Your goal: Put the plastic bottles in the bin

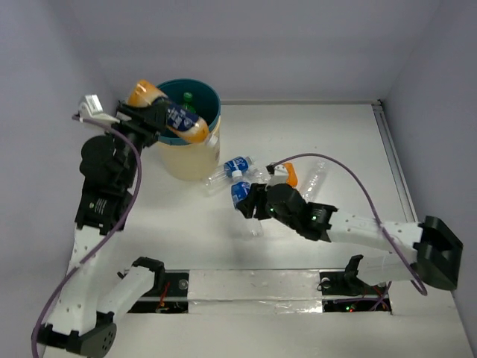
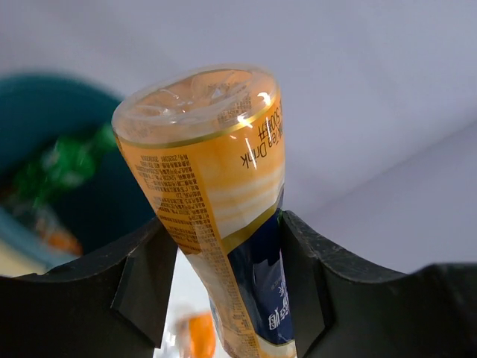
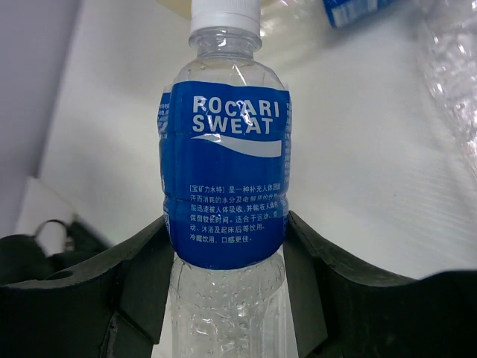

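Near edge: white counter [image 1: 350, 134], matte, a pale mounting strip [image 1: 253, 286] running between the two arm bases.
Right hand [image 3: 227, 280]: clenched on a clear bottle with blue label [image 3: 223, 179], white cap pointing away from the wrist; held low over mid-counter.
Cable: purple lead [image 1: 350, 175] looping over the right arm.
Loose bottles: second blue-label bottle [image 1: 237, 165] lying just beside the bin; orange-labelled one [image 1: 288, 174] and a plain clear one [image 1: 316, 180] lying near the right hand.
Bin [image 1: 186, 162]: far left of counter, cream wall, teal rim; green bottle [image 1: 188, 97] inside.
Left hand [image 2: 227, 276]: grasping an orange bottle [image 2: 201, 164], tilted above the bin's opening.
Room: plain pale grey-lilac walls [image 1: 298, 45] on three sides, metal trim [image 1: 393, 160] along the right edge.
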`<state>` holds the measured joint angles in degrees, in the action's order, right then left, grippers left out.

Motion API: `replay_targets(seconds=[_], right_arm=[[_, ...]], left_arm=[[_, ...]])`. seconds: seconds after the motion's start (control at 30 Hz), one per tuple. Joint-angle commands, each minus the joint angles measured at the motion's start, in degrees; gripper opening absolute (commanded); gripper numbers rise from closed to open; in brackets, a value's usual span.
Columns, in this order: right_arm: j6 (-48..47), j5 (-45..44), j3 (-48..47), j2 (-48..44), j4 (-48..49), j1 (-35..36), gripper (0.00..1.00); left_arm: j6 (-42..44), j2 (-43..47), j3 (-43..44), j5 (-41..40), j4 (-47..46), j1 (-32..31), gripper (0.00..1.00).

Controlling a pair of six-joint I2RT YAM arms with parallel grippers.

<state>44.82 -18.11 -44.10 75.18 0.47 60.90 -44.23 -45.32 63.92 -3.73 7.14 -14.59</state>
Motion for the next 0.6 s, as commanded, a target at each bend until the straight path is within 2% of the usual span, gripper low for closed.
replay_targets(seconds=[0.0,0.17,0.3,0.43,0.47,0.57], right_arm=[[-2.45,-0.79,-1.34,-7.13,0.68,1.23,0.51],[-5.79,-1.22,-4.59,-14.17,-2.84,1.23,0.51],[-11.05,-2.98,-12.30,-14.88,-4.42,1.23,0.51],[-16.86,-4.47,-21.95,-12.26,-3.90,1.23,0.51],[-19.48,-5.78,-24.26,-11.29,-3.90,1.23,0.51],[-23.27,-8.42,-33.49,-6.46,-2.76,1.23,0.51]], left_arm=[[4.14,-10.36,8.39,-3.99,-6.69,-0.18,0.49],[11.78,-23.13,19.46,-16.73,-8.72,-0.18,0.50],[16.36,-28.33,20.37,-22.98,-11.09,-0.18,0.54],[20.14,-29.65,19.58,-28.34,-12.23,-0.18,0.77],[20.58,-29.56,19.58,-28.70,-11.97,-0.18,0.87],[20.41,-27.46,19.14,-26.87,-10.57,0.35,0.95]])
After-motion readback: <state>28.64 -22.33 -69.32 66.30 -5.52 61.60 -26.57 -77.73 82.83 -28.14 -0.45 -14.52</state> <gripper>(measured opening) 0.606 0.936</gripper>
